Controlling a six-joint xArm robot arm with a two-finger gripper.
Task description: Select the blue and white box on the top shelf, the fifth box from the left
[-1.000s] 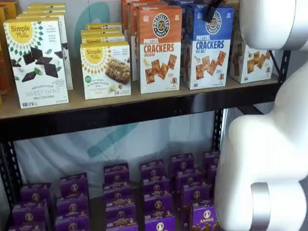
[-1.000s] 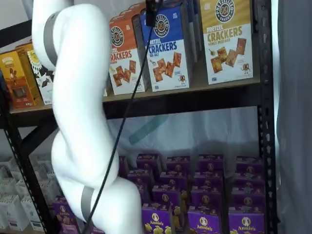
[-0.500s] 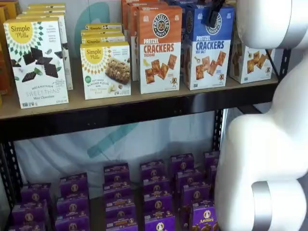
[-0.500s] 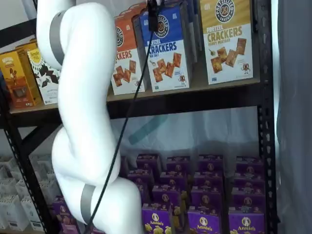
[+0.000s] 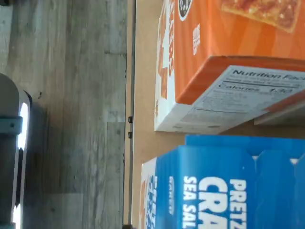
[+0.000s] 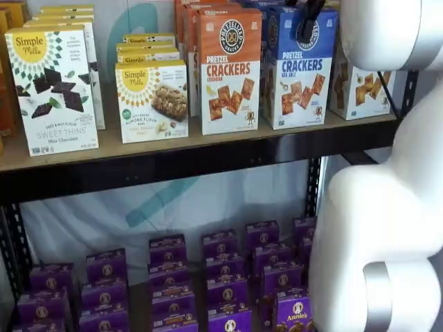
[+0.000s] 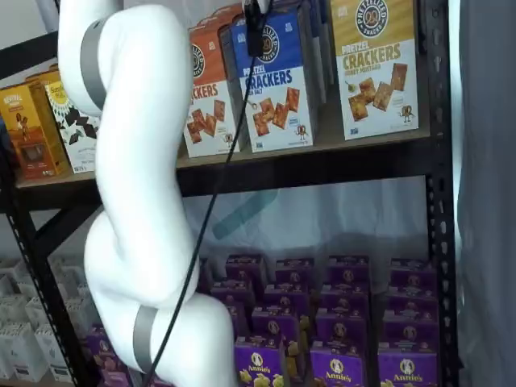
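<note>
- Across both shelf views: white arm (image 7: 133, 201) fills the foreground, between the cameras and the shelving.
- top shelf (image 6: 208, 149), tan board on a black beam, carries the boxed goods; lower level holds small purple boxes (image 6: 221, 277); pale backdrop behind, grey wood-look floor in wrist view.
- blue and white box (image 6: 299, 66) stands upright at the front edge of the top shelf, just beside the orange-topped box (image 6: 230, 69), yellow-topped box (image 7: 376, 64) on its other side. Wrist view looks down on its blue top (image 5: 214, 186).
- end effector (image 6: 306, 21): only black fingers show, hanging in front of the box's upper face. Side-on, so can't tell if they're apart or together, nor whether they touch.
- Progress, my read: approach looks done and lined up on the right box; grasp and pull-out not yet done.
</note>
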